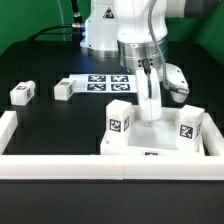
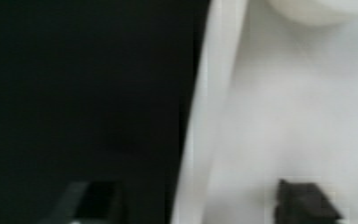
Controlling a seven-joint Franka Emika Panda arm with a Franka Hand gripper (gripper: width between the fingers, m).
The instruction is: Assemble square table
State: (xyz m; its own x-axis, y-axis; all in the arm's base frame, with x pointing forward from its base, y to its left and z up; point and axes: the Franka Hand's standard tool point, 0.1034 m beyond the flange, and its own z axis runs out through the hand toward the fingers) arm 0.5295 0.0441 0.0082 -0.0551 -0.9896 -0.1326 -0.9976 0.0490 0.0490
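Tabletop (image 1: 150, 137) bears two legs (image 1: 118, 121) at corners; two loose legs (image 1: 22, 94) lie on bench (image 1: 45, 125); my pincer (image 2: 194, 193) straddles rim, cannot tell grip.

The square table (image 1: 162, 137) is white, its legs (image 1: 120, 110) bear black-and-white tags (image 1: 117, 125) like the marker board (image 1: 105, 82) at eleven o'clock, and the bench (image 1: 45, 125) is black.

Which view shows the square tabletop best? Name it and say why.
The exterior view: the tabletop shows nearly whole, with tagged legs upright on it. The wrist view gives only a blurred white surface, likely part of it.
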